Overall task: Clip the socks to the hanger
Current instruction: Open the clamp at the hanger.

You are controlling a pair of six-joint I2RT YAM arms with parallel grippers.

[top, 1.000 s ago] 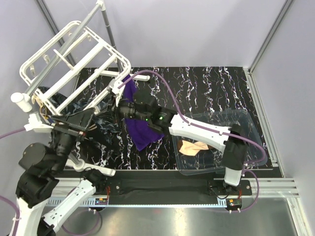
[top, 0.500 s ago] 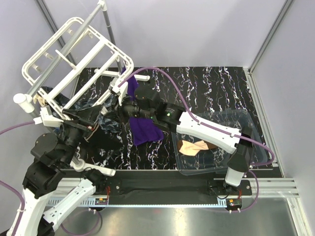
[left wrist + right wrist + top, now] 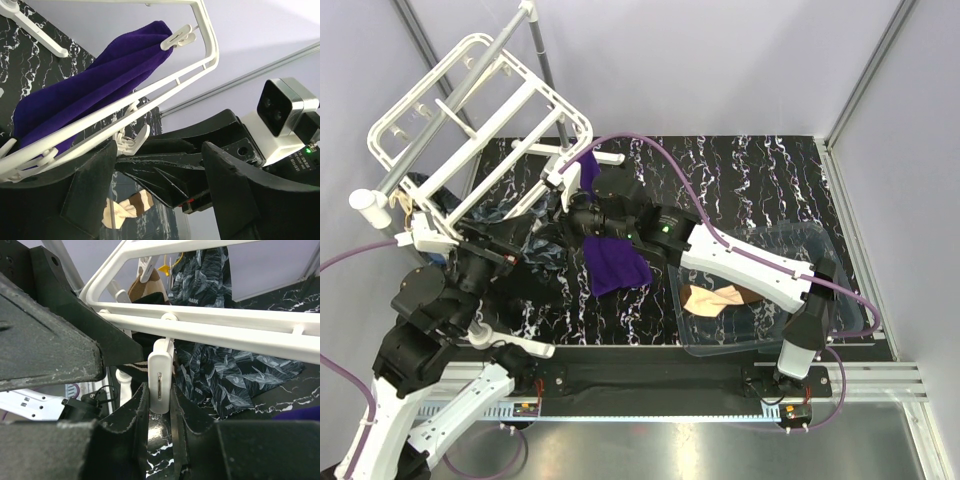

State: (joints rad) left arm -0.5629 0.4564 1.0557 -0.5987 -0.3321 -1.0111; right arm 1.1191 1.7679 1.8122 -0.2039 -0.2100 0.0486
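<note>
My right gripper [image 3: 159, 395] is pressed together on a small white clip [image 3: 159, 382] that dangles from the rim bar of the hanger [image 3: 225, 326]; the clip stands upright between my two pads, right under the bar. My left gripper [image 3: 159, 150] is spread wide and holds nothing. It faces the same stretch of rim from the other side, with my right fingers and that clip in the gap between its own. The hanger hangs tilted at the far left of the table [image 3: 740, 180], its bars slanting down toward the corner nearest my grippers. The purple sock [image 3: 100, 80] is pinned by one end to a clip on that corner. In the left wrist view its long axis runs aslant from the clip at upper right down to lower left, behind the rim bar; from above it hangs from the corner toward the near edge, just beside my right wrist. A beige and brown sock [image 3: 145, 290] hangs from a clip on the farther rim, and a dark patterned cloth [image 3: 220, 365] drapes behind the bar I am working at. The peach sock [image 3: 712, 300] lies flat in the clear bin [image 3: 835, 255] on the right, partly under my right forearm and well apart from both grippers. The grey pole [image 3: 542, 60] rises behind the hanger
</note>
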